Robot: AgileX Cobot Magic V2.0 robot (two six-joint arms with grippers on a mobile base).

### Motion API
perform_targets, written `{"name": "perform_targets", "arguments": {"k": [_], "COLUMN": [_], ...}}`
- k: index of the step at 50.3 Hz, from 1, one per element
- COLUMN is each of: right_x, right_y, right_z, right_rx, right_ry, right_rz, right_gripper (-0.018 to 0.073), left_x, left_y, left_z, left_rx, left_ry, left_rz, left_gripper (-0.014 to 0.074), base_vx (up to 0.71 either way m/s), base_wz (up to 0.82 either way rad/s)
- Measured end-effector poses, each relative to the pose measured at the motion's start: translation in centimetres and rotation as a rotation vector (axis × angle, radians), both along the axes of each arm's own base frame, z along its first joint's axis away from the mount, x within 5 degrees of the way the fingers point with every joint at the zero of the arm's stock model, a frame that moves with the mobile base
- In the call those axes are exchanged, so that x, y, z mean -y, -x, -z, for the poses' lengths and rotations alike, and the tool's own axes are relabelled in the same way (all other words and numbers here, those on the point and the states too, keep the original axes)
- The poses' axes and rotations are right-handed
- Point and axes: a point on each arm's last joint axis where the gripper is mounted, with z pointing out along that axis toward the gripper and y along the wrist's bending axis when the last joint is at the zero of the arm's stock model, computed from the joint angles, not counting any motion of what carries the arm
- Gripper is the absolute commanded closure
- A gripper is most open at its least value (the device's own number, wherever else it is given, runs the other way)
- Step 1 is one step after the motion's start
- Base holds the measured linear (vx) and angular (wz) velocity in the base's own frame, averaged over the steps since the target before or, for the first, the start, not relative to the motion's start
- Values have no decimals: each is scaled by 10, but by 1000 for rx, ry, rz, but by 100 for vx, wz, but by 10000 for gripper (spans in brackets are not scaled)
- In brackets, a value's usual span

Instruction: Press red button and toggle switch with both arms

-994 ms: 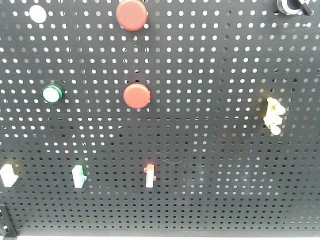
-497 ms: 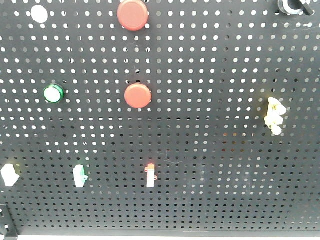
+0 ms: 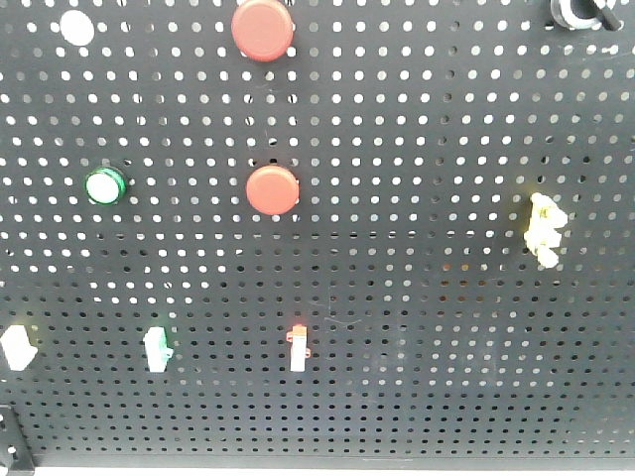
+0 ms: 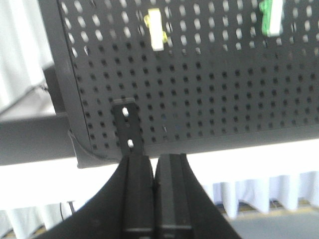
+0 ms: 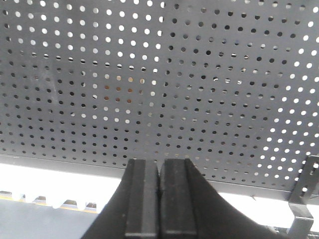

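Observation:
Two red buttons sit on the black pegboard (image 3: 446, 149): one at the top (image 3: 263, 29), one in the middle (image 3: 272, 189). Below them is a small white toggle switch with a red top (image 3: 297, 349). Neither arm shows in the front view. My left gripper (image 4: 155, 158) is shut and empty, below the board's lower left corner, under a yellow-topped switch (image 4: 156, 30) and a green-topped switch (image 4: 271, 17). My right gripper (image 5: 159, 162) is shut and empty, just below the board's lower edge (image 5: 149, 172).
A green-ringed button (image 3: 104, 184), a white cap (image 3: 76, 27), a green-topped switch (image 3: 157, 348), a white switch at the left edge (image 3: 16, 346) and a yellow-white switch at right (image 3: 543, 229) are on the board. A black bracket (image 4: 127, 130) stands by the left gripper; a grey bracket (image 5: 304, 199) by the right.
The front view has shifted very slightly. Nothing on the board has moved.

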Motion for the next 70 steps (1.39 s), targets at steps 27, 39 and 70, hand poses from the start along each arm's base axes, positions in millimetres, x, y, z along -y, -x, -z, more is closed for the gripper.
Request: {"name": "perform_targets", "arguments": {"k": [27,39,70], "right_x": [0,0,-42], "right_y": [0,0,-33], "right_z": [0,0,98], "right_rx": [0,0,-49], "right_ry": [0,0,-269], "right_rz": [0,0,-156], "right_gripper": [562,562,562], "left_x": [0,0,0], "left_y": [0,0,0], "left_z": [0,0,0], "left_rx": [-4,-4,-4], "left_ry": [-1,-1,-1], "left_rz": [0,0,0], "left_gripper": [595,595,595], "base_vx": [0,0,0], "base_wz": [0,0,0]}}
